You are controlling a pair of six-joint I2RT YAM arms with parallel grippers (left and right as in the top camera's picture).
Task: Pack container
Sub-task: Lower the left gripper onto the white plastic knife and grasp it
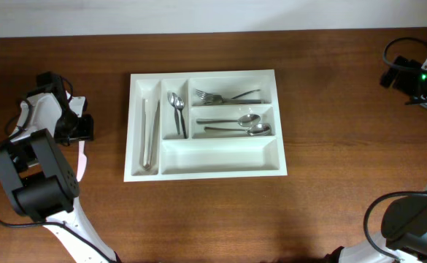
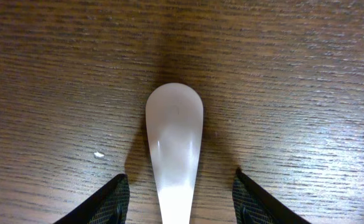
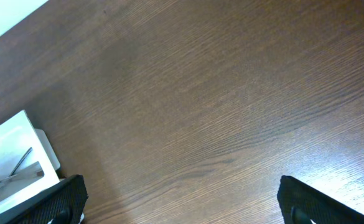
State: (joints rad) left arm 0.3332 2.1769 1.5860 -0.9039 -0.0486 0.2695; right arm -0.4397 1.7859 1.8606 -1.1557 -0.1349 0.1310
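Overhead and wrist views of a packing set-up. The container (image 1: 198, 74), a white rectangular cutlery tray with five compartments, lies flat at the middle of the dark wooden counter (image 1: 344, 146). Its narrow upright compartment on the side nearest the left arm holds long steel utensils (image 1: 149, 131) lying lengthwise. The shorter upright compartment beside it holds two small spoons (image 1: 177, 113), bowls toward the container's far edge. Of the three wide horizontal compartments, the far one holds forks (image 1: 224, 96) with tines pointing toward the small spoons, the middle one holds two large spoons (image 1: 246, 124) with bowls toward the right-arm side, and the near compartment (image 1: 220, 155) shows only its white floor. Just off the container's left-arm side, the left end effector (image 2: 182, 205) stands open low over the counter, its two dark fingers (image 2: 116, 199) flanking a white plastic knife (image 2: 174, 143) that lies flat on the wood; a strip of counter shows on each side between finger and knife, so it is not gripped. Well off the container's far right-arm corner, the right end effector (image 3: 182, 205) stands wide open over bare wood, holding nothing; a corner of the container, with one steel handle in it, shows at the edge of its wrist view
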